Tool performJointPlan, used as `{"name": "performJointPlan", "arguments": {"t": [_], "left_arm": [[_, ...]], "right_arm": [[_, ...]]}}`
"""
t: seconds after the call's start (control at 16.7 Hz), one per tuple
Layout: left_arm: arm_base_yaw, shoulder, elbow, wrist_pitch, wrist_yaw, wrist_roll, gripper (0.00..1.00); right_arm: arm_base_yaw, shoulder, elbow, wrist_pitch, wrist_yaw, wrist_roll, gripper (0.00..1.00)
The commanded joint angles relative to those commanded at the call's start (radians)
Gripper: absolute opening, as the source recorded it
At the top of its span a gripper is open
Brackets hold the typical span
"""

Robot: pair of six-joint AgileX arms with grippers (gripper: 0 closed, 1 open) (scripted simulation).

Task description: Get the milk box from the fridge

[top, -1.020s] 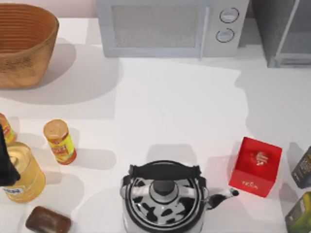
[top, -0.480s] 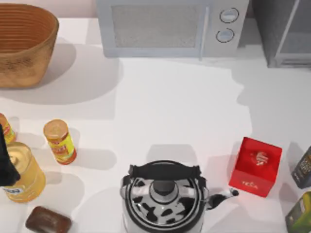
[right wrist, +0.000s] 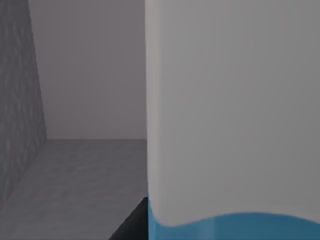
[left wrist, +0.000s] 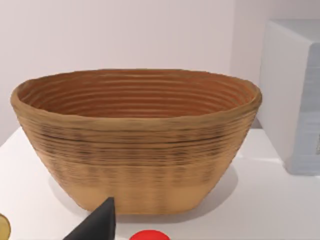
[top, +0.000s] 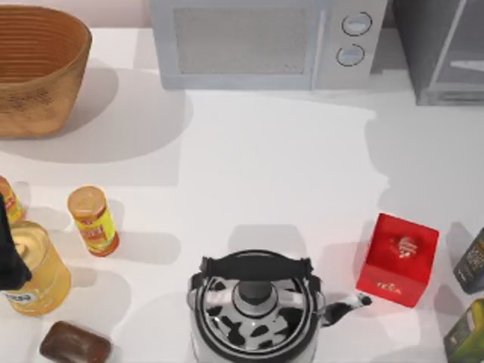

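Milk box (right wrist: 230, 115) is still inside the fridge (right wrist: 75, 170).

It stands very near my right wrist camera on the grey fridge floor; I cannot tell my right gripper's state. Taking it out remains. My left arm (top: 9, 253) is parked at the table's left.

milk box (right wrist: 232, 110) upright inside grey fridge (top: 441, 49)

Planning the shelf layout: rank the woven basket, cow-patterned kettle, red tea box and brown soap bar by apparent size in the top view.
1. Woven basket, cut off by the frame's edge
2. Cow-patterned kettle, close behind, so unsure
3. Red tea box
4. Brown soap bar
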Motion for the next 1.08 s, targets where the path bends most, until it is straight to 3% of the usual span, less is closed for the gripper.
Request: {"name": "performJointPlan", "arguments": {"t": [0.48, 0.78, 1.08], "left_arm": [[0.000, 0.000, 0.000, 0.000, 0.000, 0.000, 1.00], [0.000, 0.000, 0.000, 0.000, 0.000, 0.000, 1.00], [0.000, 0.000, 0.000, 0.000, 0.000, 0.000, 1.00]], "right_arm": [[0.038, -0.146, -0.019, -0.037, -0.002, -0.008, 0.00], [0.109, -0.528, -0.110, -0.179, 0.021, -0.023, 0.00], [0.205, -1.064, -0.301, -0.453, 0.108, -0.031, 0.00]]}}
